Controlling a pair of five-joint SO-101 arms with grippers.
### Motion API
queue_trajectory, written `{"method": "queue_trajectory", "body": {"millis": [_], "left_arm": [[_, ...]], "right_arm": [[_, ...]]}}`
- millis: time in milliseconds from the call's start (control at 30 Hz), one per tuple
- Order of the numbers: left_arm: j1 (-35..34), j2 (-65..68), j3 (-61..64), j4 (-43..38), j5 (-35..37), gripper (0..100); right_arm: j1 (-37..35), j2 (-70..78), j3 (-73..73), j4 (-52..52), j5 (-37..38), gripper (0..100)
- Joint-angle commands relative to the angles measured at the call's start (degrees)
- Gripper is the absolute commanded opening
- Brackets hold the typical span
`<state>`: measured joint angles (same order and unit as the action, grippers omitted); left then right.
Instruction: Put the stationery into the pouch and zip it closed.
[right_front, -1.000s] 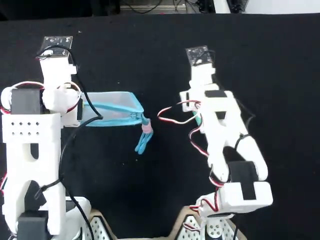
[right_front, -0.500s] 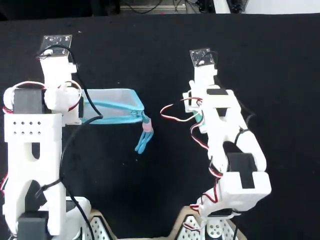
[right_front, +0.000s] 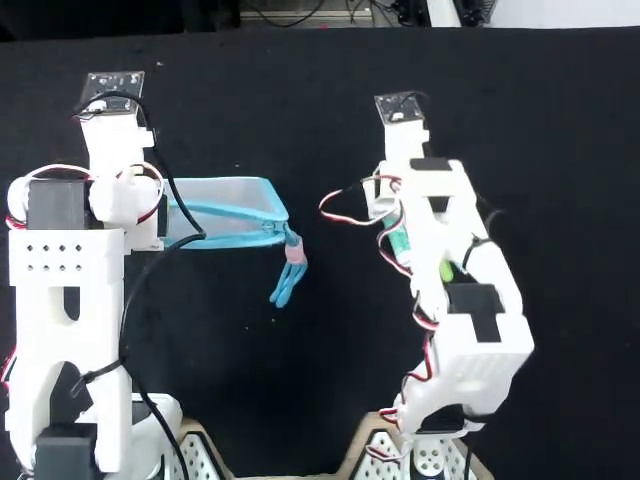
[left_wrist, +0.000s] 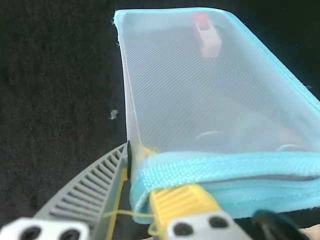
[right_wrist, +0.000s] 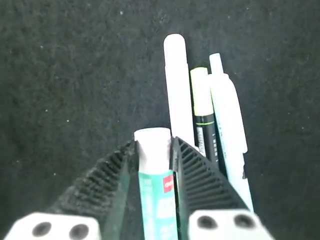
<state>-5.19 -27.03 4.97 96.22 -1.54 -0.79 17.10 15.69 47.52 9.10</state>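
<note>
The right end effector (right_wrist: 154, 152) clamps a white-capped teal stick (right_wrist: 153, 142) over the black table (right_wrist: 75, 60), right of centre, with three pens (right_wrist: 199, 95) side by side just beyond its tip. Nearer the table's left edge, the left end effector (left_wrist: 137, 185) pinches the translucent blue-trimmed pouch (left_wrist: 200, 85) at one corner of its zipper band; faint shapes show through the mesh

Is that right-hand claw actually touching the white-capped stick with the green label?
Touching. The right wrist view shows the right gripper's fingers pressed against both sides of the white-capped stick, with no gap on either side.
</note>
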Motion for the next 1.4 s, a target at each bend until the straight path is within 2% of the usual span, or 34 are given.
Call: {"method": "queue_trajectory", "body": {"millis": [0, 200, 433, 700, 800, 933, 1200, 1367], "left_arm": [[0.4, -0.1, -0.1, -0.8, 0.8, 3], [0.4, -0.1, -0.1, -0.8, 0.8, 3], [0.6, -0.1, 0.0, -0.8, 0.8, 3], [0.4, -0.1, 0.1, -0.8, 0.8, 3], [0.4, -0.1, 0.1, -0.8, 0.8, 3], [0.4, -0.1, 0.2, -0.8, 0.8, 3], [0.4, -0.1, 0.2, -0.8, 0.8, 3], [0.4, -0.1, 0.0, -0.9, 0.8, 3]], "right_arm": [[-0.4, 2.0, -5.6, 7.0, 0.0, 10.0], [-2.0, 4.7, -10.0, 15.4, 0.0, 10.4], [-6.9, 5.4, -10.1, 20.5, 0.1, 24.3], [-9.7, 5.4, -10.1, 24.2, 2.5, 24.3], [-9.5, 4.6, -9.9, 24.4, 2.5, 20.1], [-9.1, 3.2, -9.6, 24.4, 2.6, 1.1], [-3.2, 0.7, -10.1, 25.6, 1.9, 1.1], [-3.2, -1.0, -9.6, 25.8, 1.9, 1.1]]}}
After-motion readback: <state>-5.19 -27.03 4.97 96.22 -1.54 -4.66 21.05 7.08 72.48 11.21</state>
